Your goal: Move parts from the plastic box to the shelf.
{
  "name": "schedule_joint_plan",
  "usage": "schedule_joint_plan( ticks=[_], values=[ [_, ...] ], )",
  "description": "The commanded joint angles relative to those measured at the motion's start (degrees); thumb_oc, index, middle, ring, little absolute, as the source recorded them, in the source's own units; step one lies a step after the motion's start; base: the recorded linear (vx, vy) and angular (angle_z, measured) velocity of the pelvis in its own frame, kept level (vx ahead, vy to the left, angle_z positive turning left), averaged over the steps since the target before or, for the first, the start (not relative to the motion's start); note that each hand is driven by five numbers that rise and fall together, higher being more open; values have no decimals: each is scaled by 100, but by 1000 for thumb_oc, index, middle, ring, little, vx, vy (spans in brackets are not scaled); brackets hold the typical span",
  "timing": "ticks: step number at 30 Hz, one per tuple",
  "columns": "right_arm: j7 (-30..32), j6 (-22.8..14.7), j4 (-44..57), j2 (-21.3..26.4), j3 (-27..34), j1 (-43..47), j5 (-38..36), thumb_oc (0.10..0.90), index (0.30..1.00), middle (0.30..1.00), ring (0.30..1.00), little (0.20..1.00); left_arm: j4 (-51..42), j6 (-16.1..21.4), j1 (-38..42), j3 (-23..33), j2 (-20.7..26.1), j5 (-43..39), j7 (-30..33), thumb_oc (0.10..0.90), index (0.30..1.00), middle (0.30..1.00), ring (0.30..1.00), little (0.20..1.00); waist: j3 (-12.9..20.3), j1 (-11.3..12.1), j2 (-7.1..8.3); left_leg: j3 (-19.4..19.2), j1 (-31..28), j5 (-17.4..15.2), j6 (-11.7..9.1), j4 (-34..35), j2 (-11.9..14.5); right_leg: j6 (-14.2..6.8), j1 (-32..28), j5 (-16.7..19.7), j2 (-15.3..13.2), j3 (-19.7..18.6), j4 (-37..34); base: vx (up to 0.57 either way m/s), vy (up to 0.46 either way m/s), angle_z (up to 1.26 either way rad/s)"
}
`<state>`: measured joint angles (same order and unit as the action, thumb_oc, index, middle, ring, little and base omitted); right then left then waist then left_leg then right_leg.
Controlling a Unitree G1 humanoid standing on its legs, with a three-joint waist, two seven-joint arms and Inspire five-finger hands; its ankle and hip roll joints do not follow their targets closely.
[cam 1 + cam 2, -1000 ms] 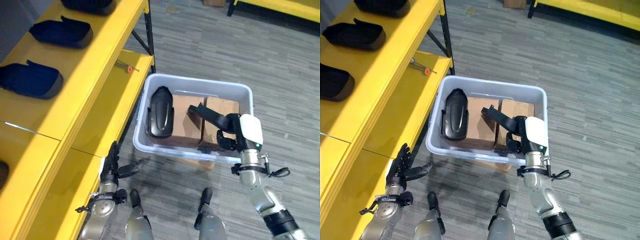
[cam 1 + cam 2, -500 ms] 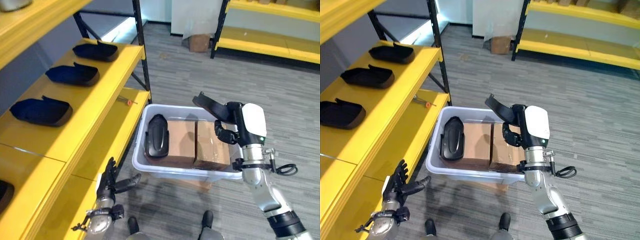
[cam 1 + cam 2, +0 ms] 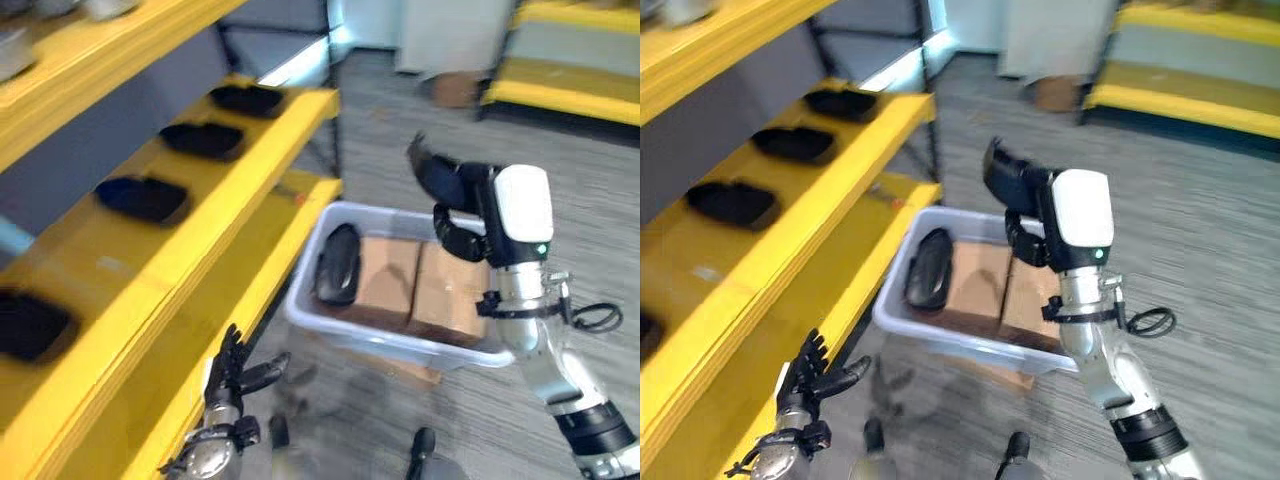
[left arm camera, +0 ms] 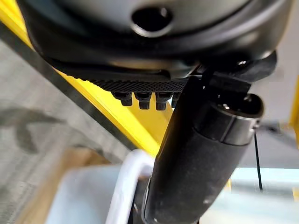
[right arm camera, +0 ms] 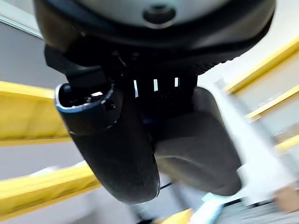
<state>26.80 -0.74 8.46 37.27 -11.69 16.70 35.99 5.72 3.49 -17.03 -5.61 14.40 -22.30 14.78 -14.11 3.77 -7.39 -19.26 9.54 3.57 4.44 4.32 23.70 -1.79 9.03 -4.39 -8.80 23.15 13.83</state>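
The right hand point(image 3: 455, 195) is raised above the plastic box point(image 3: 400, 345), fingers curled round a dark part point(image 3: 1005, 180) that is held clear of the box rim; in the right wrist view the grasp is confirmed, the part point(image 5: 196, 144) being pinched against the thumb point(image 5: 112, 144). The left hand point(image 3: 240, 375) is seen low beside the lower shelf edge, fingers spread and relaxed, nothing held; another part point(image 3: 338, 265) is left lying in the box beside the cardboard boxes point(image 3: 420, 290), long axis running away from the robot. The shelf point(image 3: 200, 210) is placed to the robot's left of the held part, with a row of dark parts point(image 3: 142, 198) already set along it; the carried part must therefore be taken leftward across the box, judged a reach for the right arm although the left hand is nearer the shelf. The shelf parts and the whole box are given by the eye views; the thumb contact is given by the right wrist view; in the left wrist view the box rim point(image 4: 128, 186) is shown past the open hand point(image 4: 196, 158).
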Motion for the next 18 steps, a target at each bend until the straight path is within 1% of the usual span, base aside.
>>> schedule_joint_plan(
  ticks=[1,2,3,4,5,6,7,9,10,12,13,14,16,18],
  values=[
    [509,-294,799,59,366,1078,344,400,300,300,300,300,-619,474,584,177,531,-41,10,900,1000,1000,1000,1000,115,-202,701,90,-544,265,-1529,-2364,-187,-164,-787,31,-145,623,-855,-222,-202,235],
    [528,-289,832,54,412,1046,334,400,300,300,300,300,-647,469,685,127,554,-35,11,900,1000,1000,1000,1000,141,-238,742,15,-593,-48,-1454,-2828,-307,-125,-796,44,-197,781,-838,-166,-18,170],
    [553,-290,841,36,491,957,330,400,300,300,300,300,-637,458,766,56,584,-33,5,900,1000,1000,1000,1000,167,-282,746,59,-598,-334,-1370,-3044,-399,-119,-819,-4,-233,926,-778,-53,124,111],
    [566,-266,854,49,604,839,351,400,300,300,300,300,-648,433,858,6,597,-3,-7,900,1000,1000,1000,1000,256,-411,730,-156,-764,-690,-1256,-2762,-432,-195,-825,60,-342,1154,-682,-25,262,96],
    [586,-268,913,42,735,746,386,400,300,300,300,300,-694,427,870,-23,590,7,-25,900,1000,1000,1000,1000,354,-513,699,-369,-1026,-877,-1212,-2206,-465,-343,-827,174,-482,1319,-623,12,237,111],
    [580,-270,935,44,748,712,391,400,300,300,300,300,-702,422,857,-33,589,8,-26,900,1000,1000,1000,1000,368,-509,700,-402,-1100,-864,-1184,-2083,-518,-384,-837,201,-514,1321,-616,11,219,136],
    [583,-246,929,21,809,662,408,400,300,300,300,300,-716,422,869,-26,609,56,-26,900,1000,1000,1000,1000,417,-494,699,-386,-1188,-840,-1201,-1813,-551,-449,-824,282,-573,1290,-562,28,201,128],
    [558,-246,930,-49,880,569,450,400,300,300,300,300,-724,415,867,-8,622,157,-21,900,1000,1000,1000,1000,532,-493,694,-418,-1519,-731,-1187,-874,-758,-664,-768,531,-819,1320,-491,33,297,35],
    [559,-236,934,-93,913,527,438,400,300,300,300,300,-742,417,845,10,620,195,-13,900,1000,1000,1000,1000,558,-473,712,-415,-1641,-708,-1171,-662,-875,-722,-754,621,-928,1336,-471,41,276,-8],
    [511,-240,934,-97,948,509,415,400,300,300,300,300,-775,417,837,64,628,286,-26,900,1000,1000,1000,1000,551,-414,750,-358,-1691,-723,-1104,-563,-1043,-848,-802,853,-1120,1355,-529,26,203,9],
    [508,-242,939,-99,954,502,413,400,300,300,300,300,-782,415,831,64,630,288,-29,900,1000,1000,1000,1000,549,-417,759,-355,-1700,-723,-1089,-549,-1066,-864,-810,874,-1137,1357,-538,28,285,-11],
    [528,-261,1090,-149,1018,500,513,400,300,300,300,300,-778,437,743,128,622,341,-29,900,1000,1000,1000,1000,591,-292,831,-302,-1736,-756,-1013,-411,-1267,-995,-938,1049,-1358,1498,-641,21,213,-8],
    [515,-264,1122,-159,1019,502,557,400,300,300,300,300,-769,433,717,158,621,360,-12,900,1000,1000,1000,1000,594,-260,864,-276,-1744,-750,-986,-350,-1323,-1035,-973,1111,-1413,1530,-669,6,193,1],
    [559,-219,1179,-136,1018,546,805,400,300,300,300,300,-789,454,656,214,618,402,9,900,1000,1000,1000,1000,628,-150,988,-160,-1772,-703,-914,-88,-1528,-1196,-1074,1396,-1581,1610,-758,-2,197,24]
  ],
)
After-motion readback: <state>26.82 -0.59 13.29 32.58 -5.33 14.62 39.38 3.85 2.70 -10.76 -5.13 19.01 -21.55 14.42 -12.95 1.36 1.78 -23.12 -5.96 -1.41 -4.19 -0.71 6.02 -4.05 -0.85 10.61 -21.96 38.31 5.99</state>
